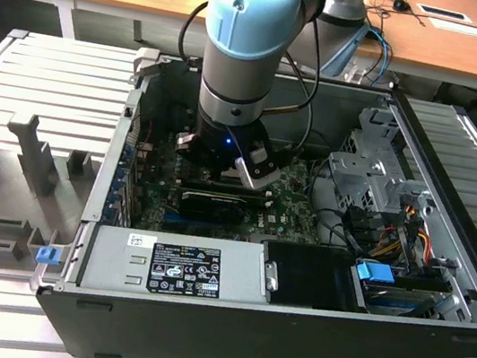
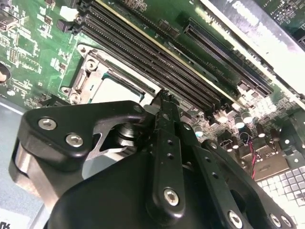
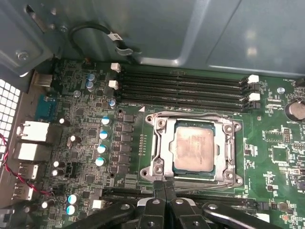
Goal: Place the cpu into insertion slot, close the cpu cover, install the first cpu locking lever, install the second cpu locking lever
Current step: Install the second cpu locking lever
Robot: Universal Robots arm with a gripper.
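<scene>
Black gripper linkages crowd the near edge in both wrist views, and the gripper has its two thin fingers pressed flat against each other, shut on nothing, tips just at the socket frame's nearest edge. In the second wrist view the same fingers come to a point right beside the socket's metal frame.

Seated in the insertion slot is the cpu, its dull silvery top showing through the window of the cpu cover, which lies flat around the chip. Thin metal locking levers run along the socket's sides; whether they are latched cannot be told.

On the far side of the socket from the gripper run four long black memory slots, parallel to its edge, with white clips at their ends. A row of blue-topped capacitors stands on the green motherboard beside the socket.

In the exterior view the arm's grey and pale-blue wrist reaches down into the open computer case, above a black graphics card. A grey power supply with a label sits along the case's near wall.
</scene>
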